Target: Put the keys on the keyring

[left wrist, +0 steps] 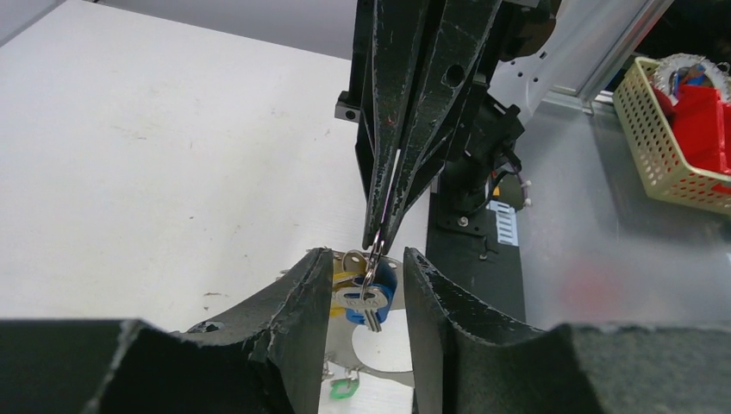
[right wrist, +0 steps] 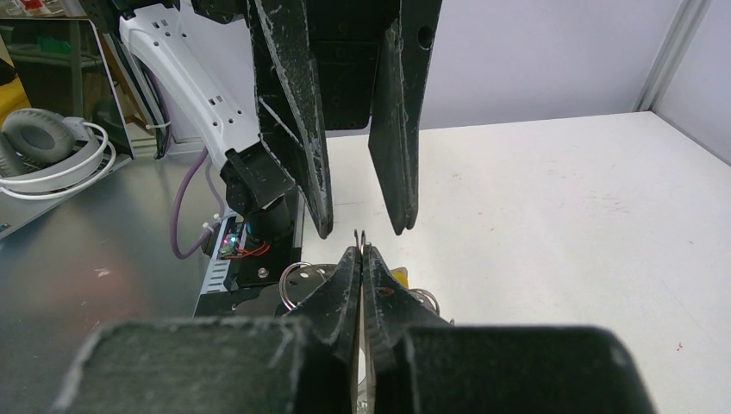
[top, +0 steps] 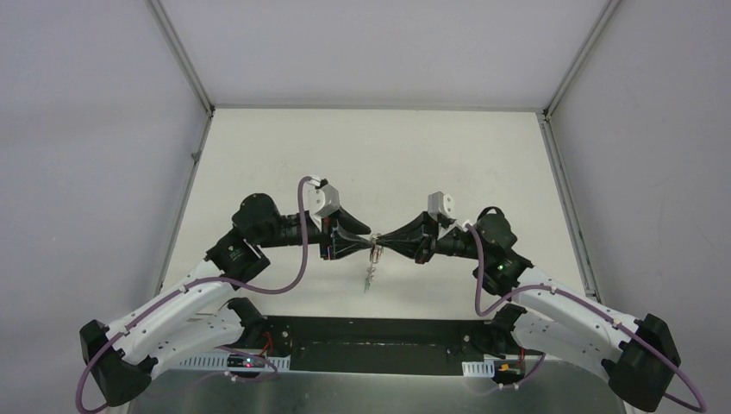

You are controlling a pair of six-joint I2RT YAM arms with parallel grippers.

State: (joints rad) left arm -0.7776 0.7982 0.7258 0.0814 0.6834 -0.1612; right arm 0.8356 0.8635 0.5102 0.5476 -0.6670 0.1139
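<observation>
My two grippers meet tip to tip over the middle of the table. The right gripper point(top: 385, 242) point(right wrist: 362, 250) is shut on the top edge of the thin wire keyring point(left wrist: 376, 255), seen edge-on. Off it hang the keys: a silver key point(left wrist: 366, 299) in front of a blue tag point(left wrist: 385, 289) and a yellow tag point(left wrist: 344, 280). The left gripper point(top: 360, 243) point(left wrist: 366, 255) stands open, one finger on each side of the hanging keys, with a gap on the blue tag's side. Lower down, a green tag point(left wrist: 345, 388) dangles. Further small rings point(right wrist: 293, 281) show beside the right fingers.
A yellow basket point(left wrist: 668, 142) with red things sits on the metal bench beyond the arm bases. White headphones point(right wrist: 47, 151) lie on the bench to the left in the right wrist view. The black base plate point(left wrist: 478, 259) runs along the table's near edge.
</observation>
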